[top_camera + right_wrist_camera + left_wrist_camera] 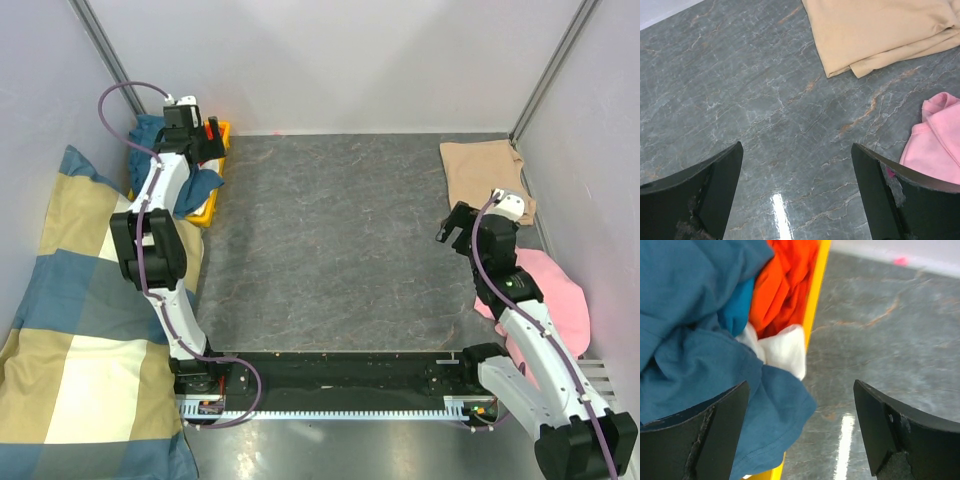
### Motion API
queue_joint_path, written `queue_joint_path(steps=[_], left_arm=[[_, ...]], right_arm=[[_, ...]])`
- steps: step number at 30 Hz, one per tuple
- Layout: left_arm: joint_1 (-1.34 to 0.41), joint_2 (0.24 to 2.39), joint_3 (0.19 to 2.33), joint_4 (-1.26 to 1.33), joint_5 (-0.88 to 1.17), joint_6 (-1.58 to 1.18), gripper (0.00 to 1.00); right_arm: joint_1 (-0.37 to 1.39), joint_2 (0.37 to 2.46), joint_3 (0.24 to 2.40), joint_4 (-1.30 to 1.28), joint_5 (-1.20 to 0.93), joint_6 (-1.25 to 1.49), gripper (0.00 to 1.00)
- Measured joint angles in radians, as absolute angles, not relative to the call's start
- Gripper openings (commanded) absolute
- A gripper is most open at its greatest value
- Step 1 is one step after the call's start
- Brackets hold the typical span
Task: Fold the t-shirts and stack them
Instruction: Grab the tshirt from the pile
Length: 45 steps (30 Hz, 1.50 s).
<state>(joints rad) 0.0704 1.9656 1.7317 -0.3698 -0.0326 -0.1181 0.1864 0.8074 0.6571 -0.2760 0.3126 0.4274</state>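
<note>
Two pincers are spread wide, and neither holds anything. The left pincer (799,390) hangs over the right rim of a yellow bin (816,290) at the far left of the desk (890,330). Cloth lies below its left side and bare desk below its right. The teal shirt (690,340) lies crumpled in the bin, directly under that pincer's left side, with one fold draped over the rim towards the desk. Just beside it in the bin are an orange cloth (785,285) and, nearer the rim, a white cloth (785,350); both touch the teal shirt.

The right pincer (797,147) hangs above bare desk on the right side, touching nothing. Beyond it, in the far right corner, the tan shirt (875,30) lies flat and folded, well apart from the teal one. To the pincer's right a pink cloth (940,145) lies bunched at the desk's right edge, near the tan shirt but not touching it.

Off the desk's left edge, past the left arm, lies a large checked cushion (70,330) in blue, cream and tan.
</note>
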Motion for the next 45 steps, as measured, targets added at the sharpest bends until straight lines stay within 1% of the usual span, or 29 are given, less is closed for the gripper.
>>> queue_joint_path(steps=[4,14,17,18,20,21,30,35,38,41,45], left_arm=[[0.070,2.008,1.720,-0.380,-0.092,-0.113,0.93],[0.073,2.020,1.695,-0.379,-0.228,-0.102,0.91],[0.073,2.020,1.680,-0.368,-0.264,-0.100,0.86],[0.073,2.020,1.675,-0.364,-0.279,-0.095,0.65],[0.073,2.020,1.669,-0.361,-0.298,-0.091,0.11],[0.075,2.020,1.668,-0.361,-0.310,-0.078,0.02],[0.083,2.017,1.669,-0.363,-0.326,-0.075,0.02],[0.061,1.940,1.709,-0.412,-0.246,-0.082,0.02],[0.006,1.874,1.822,-0.472,-0.241,-0.082,0.02],[-0.110,1.818,1.991,-0.503,-0.221,-0.082,0.02],[-0.274,1.742,2.188,-0.550,-0.111,-0.105,0.02]], right_arm=[[0.186,0.784,0.670,-0.303,0.286,0.423,0.98],[0.187,0.778,0.670,-0.327,0.218,0.421,0.98],[0.188,0.778,0.670,-0.327,0.209,0.419,0.98],[0.188,0.779,0.670,-0.327,0.206,0.419,0.98],[0.188,0.781,0.670,-0.327,0.202,0.418,0.98],[0.188,0.783,0.670,-0.327,0.200,0.418,0.98],[0.188,0.785,0.670,-0.328,0.196,0.418,0.98],[0.188,0.785,0.670,-0.328,0.192,0.415,0.98],[0.188,0.785,0.670,-0.331,0.187,0.415,0.98],[0.188,0.785,0.670,-0.331,0.181,0.414,0.98],[0.188,0.787,0.670,-0.332,0.179,0.414,0.98]])
